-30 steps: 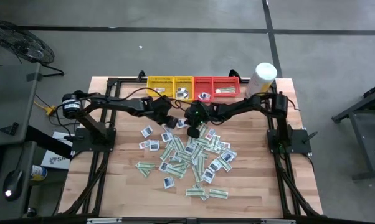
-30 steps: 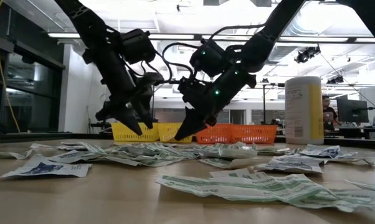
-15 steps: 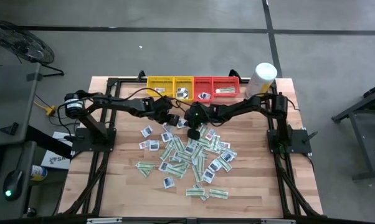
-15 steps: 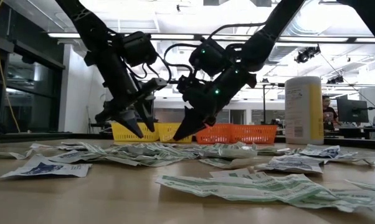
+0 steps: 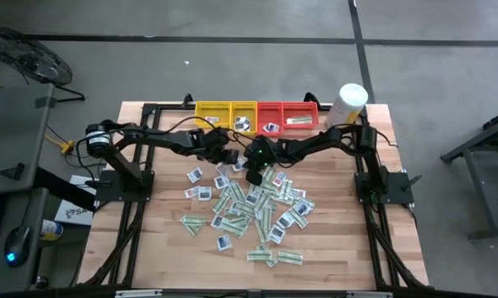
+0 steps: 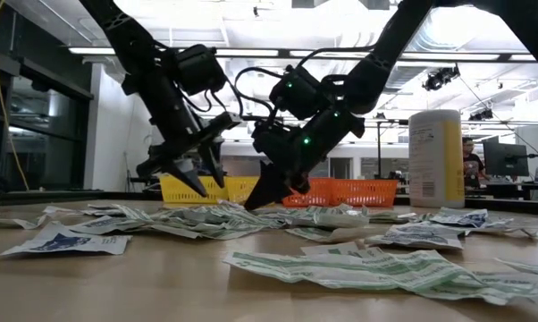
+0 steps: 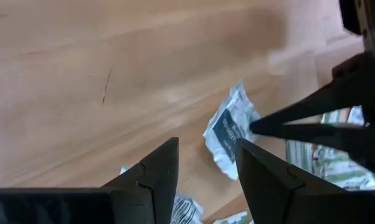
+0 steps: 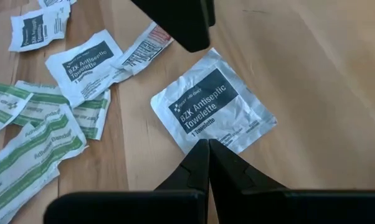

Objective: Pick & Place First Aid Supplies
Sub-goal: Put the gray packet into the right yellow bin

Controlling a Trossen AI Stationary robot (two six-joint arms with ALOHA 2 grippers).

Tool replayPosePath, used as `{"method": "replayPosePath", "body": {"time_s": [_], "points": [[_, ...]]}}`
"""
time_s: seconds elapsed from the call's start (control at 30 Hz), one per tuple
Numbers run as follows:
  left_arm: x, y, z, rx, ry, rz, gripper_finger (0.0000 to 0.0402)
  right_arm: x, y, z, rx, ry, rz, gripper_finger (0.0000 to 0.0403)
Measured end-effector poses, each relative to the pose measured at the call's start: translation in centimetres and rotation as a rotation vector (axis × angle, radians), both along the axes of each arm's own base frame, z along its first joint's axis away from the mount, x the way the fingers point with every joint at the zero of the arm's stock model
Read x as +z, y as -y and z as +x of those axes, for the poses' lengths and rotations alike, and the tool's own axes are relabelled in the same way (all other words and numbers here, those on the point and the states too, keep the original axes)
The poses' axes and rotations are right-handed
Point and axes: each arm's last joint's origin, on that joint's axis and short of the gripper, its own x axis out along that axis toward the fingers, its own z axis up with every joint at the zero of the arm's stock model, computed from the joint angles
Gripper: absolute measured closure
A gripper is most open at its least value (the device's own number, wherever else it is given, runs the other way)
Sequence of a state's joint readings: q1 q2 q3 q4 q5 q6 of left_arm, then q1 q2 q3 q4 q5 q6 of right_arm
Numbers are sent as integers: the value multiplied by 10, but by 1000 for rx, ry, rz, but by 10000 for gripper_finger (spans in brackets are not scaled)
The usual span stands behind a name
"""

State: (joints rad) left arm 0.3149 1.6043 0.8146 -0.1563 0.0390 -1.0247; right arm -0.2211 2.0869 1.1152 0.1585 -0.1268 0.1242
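Observation:
Dozens of first aid packets [image 5: 253,207] lie loose on the wooden table, white-and-green strips and white squares with dark blue centres. One white square packet [image 8: 212,109] marked as an antiseptic towelette lies flat on bare wood at the far edge of the pile. My right gripper [image 8: 207,144] is shut, its tips at this packet's edge. It also shows low in the low view [image 6: 254,204]. My left gripper [image 7: 206,155] is open and hovers just above the same packet [image 7: 228,130], raised off the table [image 6: 197,183]. My right gripper touches the square towelette packet with its shut fingertips at one edge [image 8: 197,134]. The fingers slant down onto it from above and from the table's right. The packet lies flat on the table. Nothing is pinched between the fingers.
Yellow trays [image 5: 224,114] and red trays [image 5: 289,116] stand in a row at the table's far edge, a few packets in them. A tall white-and-yellow canister [image 5: 348,103] stands at their right. The two grippers are close together. Bare wood lies toward the left and near edges.
My right gripper has come down toward the table and shifted a little toward the left, its tips reaching the square packet. My left gripper has edged slightly toward the right, staying raised. The packets have not moved.

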Motion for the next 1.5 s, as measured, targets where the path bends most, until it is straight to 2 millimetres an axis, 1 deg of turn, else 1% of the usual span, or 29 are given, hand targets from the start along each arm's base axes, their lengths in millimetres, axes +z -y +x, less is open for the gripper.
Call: {"method": "replayPosePath", "body": {"time_s": [0.1, 0.2, 0.27, 0.37, 0.43, 0.73, 0.8, 0.9, 1.17, 1.23, 1.37, 1.5], "points": [[1, -1, 1, 27, 15, -5, 245, 0, 0, 0, -5, -2, 5, 403], [-4, -2, 6, 25, 38, -14, 245, -1, 0, 0, -5, -2, 5, 403], [-8, -2, 9, 22, 54, -36, 245, -1, 0, 0, -5, -2, 6, 403], [-19, -2, 10, 15, 17, -70, 245, -1, 0, 0, -9, -1, 10, 403], [-22, -2, 11, 17, 8, -75, 245, -1, 0, 0, -9, 1, 13, 403], [-22, -2, 14, 9, 34, -75, 248, -1, 0, 0, -9, 1, 17, 403], [-22, -2, 14, 7, 34, -77, 257, -2, 0, 0, -9, 0, 17, 403], [-23, -2, 13, 5, 32, -76, 285, -2, 0, 0, -9, 0, 17, 403], [-23, -2, 13, -26, 26, -55, 389, -2, 0, 0, -8, 0, 18, 403], [-23, -2, 13, -35, 25, -49, 396, -2, 0, 0, -8, 0, 17, 403], [-23, -2, 13, -42, 24, -44, 397, -1, 0, 0, -17, 5, 25, 402], [-23, -2, 13, -64, 25, -38, 399, 11, -1, -2, -33, 26, 48, 402]]}}
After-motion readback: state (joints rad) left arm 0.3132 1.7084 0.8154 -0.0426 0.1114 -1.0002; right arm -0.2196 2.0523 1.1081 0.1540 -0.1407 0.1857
